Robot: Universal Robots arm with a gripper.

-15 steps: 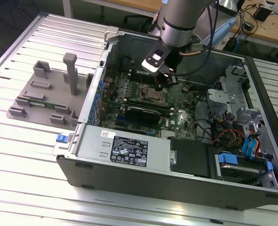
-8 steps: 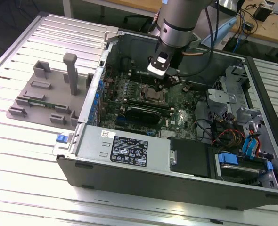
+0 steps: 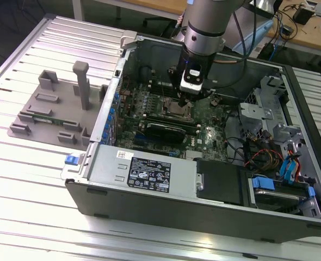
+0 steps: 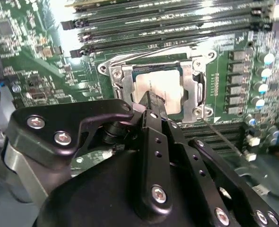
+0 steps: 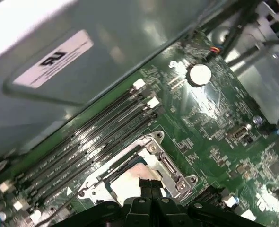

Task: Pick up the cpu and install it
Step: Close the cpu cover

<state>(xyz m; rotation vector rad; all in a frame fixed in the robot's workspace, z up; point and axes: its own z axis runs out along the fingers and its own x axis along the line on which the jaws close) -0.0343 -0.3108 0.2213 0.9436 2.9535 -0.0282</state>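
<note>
We judge seating in hand: the cpu (image 4: pixel 165 87) lies in the socket frame (image 4: pixel 117 78), the gripper (image 4: pixel 151 100), fingers closed (holding nothing, it seems), at its plate, so any next move wants a light touch.

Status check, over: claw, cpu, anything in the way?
Claw shut, tips just over the cpu. Cpu lies inside the socket frame on the motherboard. Nothing between claw and cpu.

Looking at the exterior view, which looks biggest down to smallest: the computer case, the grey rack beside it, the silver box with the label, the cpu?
Largest: computer case.
Then grey rack and silver box, too alike to rank.
Smallest: cpu, lying in its socket.
</note>
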